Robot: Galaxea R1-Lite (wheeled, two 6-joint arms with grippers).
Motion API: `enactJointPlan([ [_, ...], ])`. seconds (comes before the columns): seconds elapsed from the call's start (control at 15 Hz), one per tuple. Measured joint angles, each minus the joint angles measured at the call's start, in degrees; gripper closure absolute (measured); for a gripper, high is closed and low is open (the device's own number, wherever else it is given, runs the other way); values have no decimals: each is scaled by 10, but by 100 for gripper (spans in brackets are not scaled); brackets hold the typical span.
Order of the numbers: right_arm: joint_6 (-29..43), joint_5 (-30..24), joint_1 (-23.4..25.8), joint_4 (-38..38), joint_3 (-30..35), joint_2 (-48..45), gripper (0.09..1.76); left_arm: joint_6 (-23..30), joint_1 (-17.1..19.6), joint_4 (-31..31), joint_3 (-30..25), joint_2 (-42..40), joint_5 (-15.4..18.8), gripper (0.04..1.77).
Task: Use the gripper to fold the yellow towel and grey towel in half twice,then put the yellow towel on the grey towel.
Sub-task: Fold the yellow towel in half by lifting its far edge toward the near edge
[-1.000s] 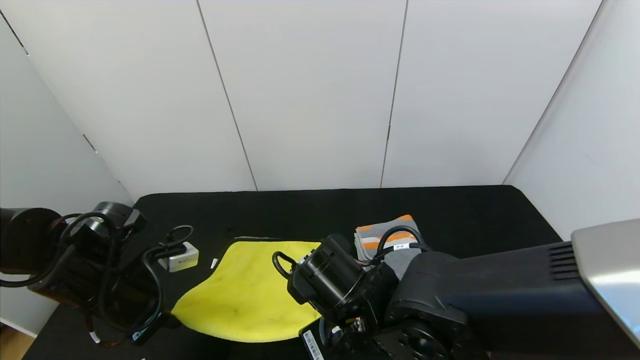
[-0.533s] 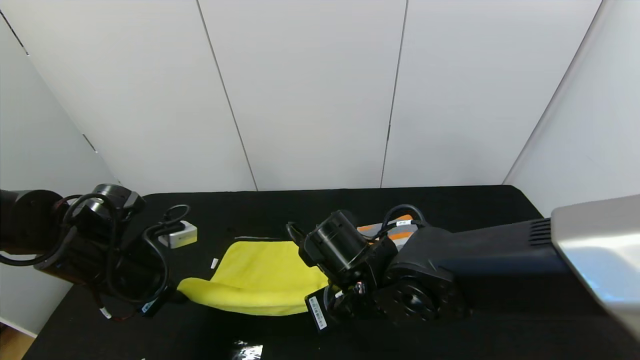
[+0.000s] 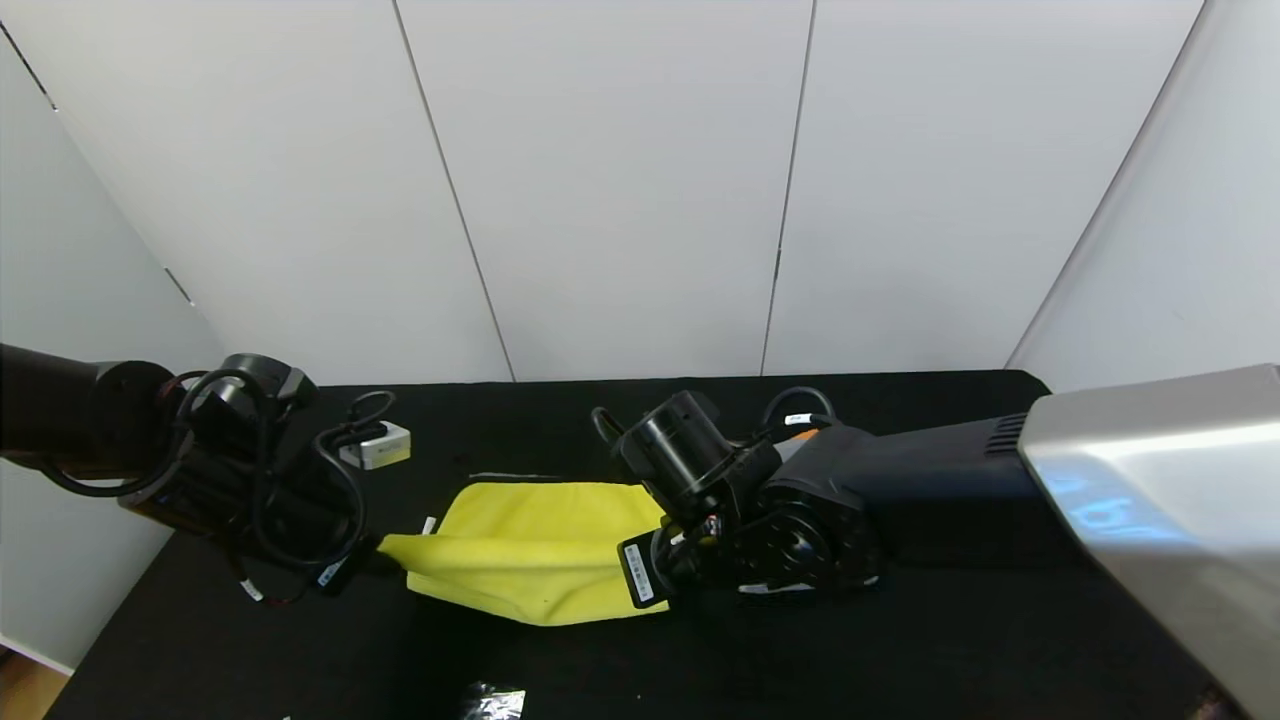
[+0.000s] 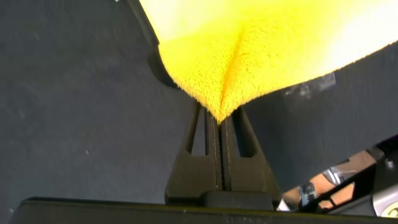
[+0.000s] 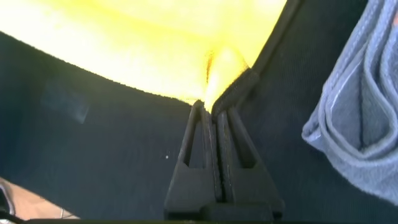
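The yellow towel hangs lifted along its near edge over the black table, its far edge lying on the cloth. My left gripper is shut on the towel's near left corner. My right gripper is shut on its near right corner, where the black trim shows. The grey towel lies folded just beside the right gripper; in the head view only a bit of its orange band shows behind the right arm.
A small white box with a cable is mounted on my left wrist. A shiny scrap lies at the table's front edge. White walls enclose the table at the back and sides.
Both grippers have carried the towel's near edge away from me, toward the back of the table. The flat yellow area has shrunk as the near half moves over the far half.
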State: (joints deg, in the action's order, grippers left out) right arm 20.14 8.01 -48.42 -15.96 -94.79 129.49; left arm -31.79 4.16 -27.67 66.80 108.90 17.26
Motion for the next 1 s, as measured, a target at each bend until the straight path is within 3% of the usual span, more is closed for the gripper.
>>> enactJointPlan([
  [0.8, -3, 1, 32, -1, -70, 65, 169, 22, -2, -1, 95, 95, 1, 170],
  [0.87, -3, 2, 34, 0, -75, 70, 148, 22, -2, -1, 98, 100, 1, 161],
  [1.0, -4, 2, 33, 0, -78, 75, 119, 21, -1, -3, 101, 104, 1, 126],
])
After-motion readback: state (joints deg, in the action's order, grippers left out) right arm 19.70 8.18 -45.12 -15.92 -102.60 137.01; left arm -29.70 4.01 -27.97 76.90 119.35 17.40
